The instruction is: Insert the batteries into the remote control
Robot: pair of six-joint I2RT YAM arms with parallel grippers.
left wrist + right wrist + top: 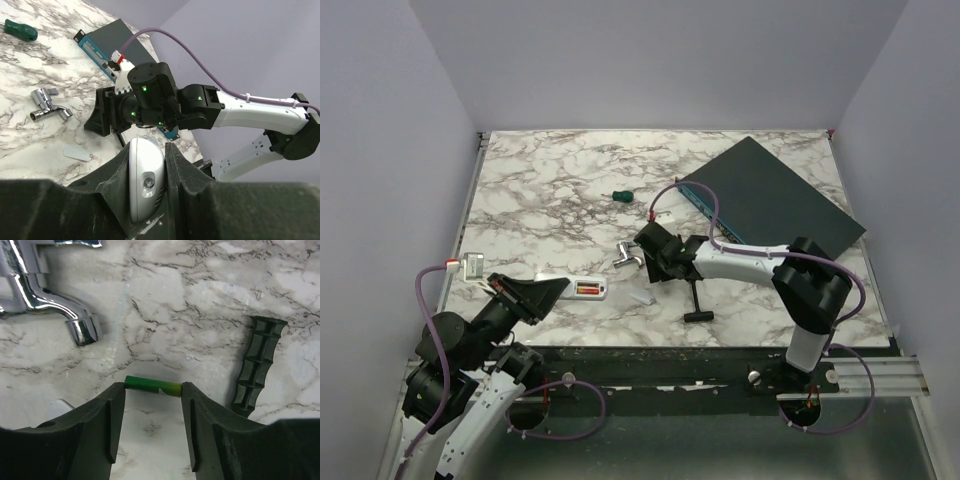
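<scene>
My left gripper (147,170) is shut on the remote control (145,177), a white-silver handset held edge-on between its black fingers. From above, the remote control (575,288) is held high over the table's front left with its back open, and an orange-red battery (587,289) sits in the compartment. My right gripper (152,390) pinches a green battery (152,387) end to end between its fingertips, just above the marble. In the top view the right gripper (646,263) hangs at the table's middle, next to a chrome tap.
A chrome tap (626,257) lies left of the right gripper, also close in the right wrist view (45,295). A small white cover (641,298), a black ribbed handle (257,365), a green screwdriver (620,196) and a dark teal box (770,200) share the table.
</scene>
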